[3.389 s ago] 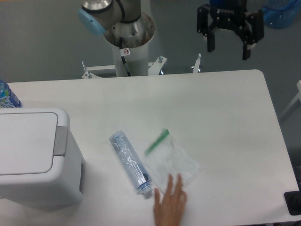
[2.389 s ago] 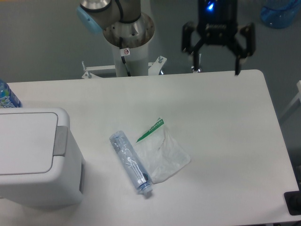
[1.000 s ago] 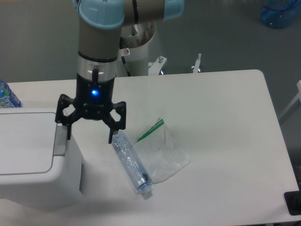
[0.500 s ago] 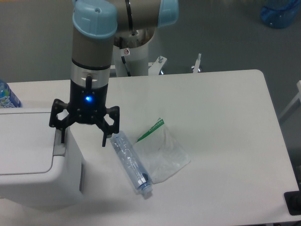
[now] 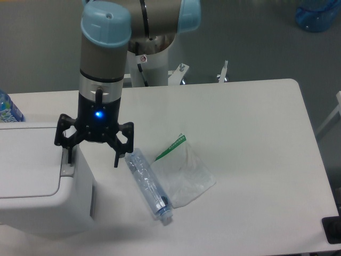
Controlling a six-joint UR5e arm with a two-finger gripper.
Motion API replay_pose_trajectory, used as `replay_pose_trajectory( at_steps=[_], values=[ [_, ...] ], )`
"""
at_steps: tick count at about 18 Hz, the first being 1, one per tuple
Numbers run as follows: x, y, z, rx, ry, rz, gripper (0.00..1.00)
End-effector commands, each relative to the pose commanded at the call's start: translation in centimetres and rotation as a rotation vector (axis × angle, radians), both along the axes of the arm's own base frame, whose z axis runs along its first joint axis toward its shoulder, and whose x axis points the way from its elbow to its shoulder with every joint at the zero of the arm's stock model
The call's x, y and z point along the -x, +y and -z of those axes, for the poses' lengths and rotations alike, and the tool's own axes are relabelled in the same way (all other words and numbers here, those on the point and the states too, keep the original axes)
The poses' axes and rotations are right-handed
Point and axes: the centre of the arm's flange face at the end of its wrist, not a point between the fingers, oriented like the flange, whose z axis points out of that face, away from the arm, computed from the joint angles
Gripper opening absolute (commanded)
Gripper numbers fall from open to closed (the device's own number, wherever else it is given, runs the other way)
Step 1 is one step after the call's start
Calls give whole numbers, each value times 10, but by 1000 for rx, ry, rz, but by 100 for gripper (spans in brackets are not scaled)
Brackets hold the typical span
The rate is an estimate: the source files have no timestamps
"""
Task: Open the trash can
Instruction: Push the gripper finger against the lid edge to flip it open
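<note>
Within 1 second the gripper (image 5: 92,150) slides a little further toward 9 o'clock and now hangs with its jaws spread wide, 1 finger (image 5: 66,155) over the grey push tab (image 5: 66,165) of the trash can (image 5: 40,181), which sits at 8 o'clock on the table (image 5: 245,122), lid flat and shut. A downward press on the tab looks like the next step.
</note>
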Motion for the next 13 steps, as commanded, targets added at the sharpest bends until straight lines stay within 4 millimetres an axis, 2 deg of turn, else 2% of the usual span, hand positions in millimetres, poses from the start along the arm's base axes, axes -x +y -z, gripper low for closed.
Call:
replay_pose_trajectory(
  at_steps=[10,12,13],
  values=[
    [0,0,-2,-2,3,1,100],
    [1,0,-12,-18,17,4,100],
    [3,0,-24,-37,33,6,100]
  ],
)
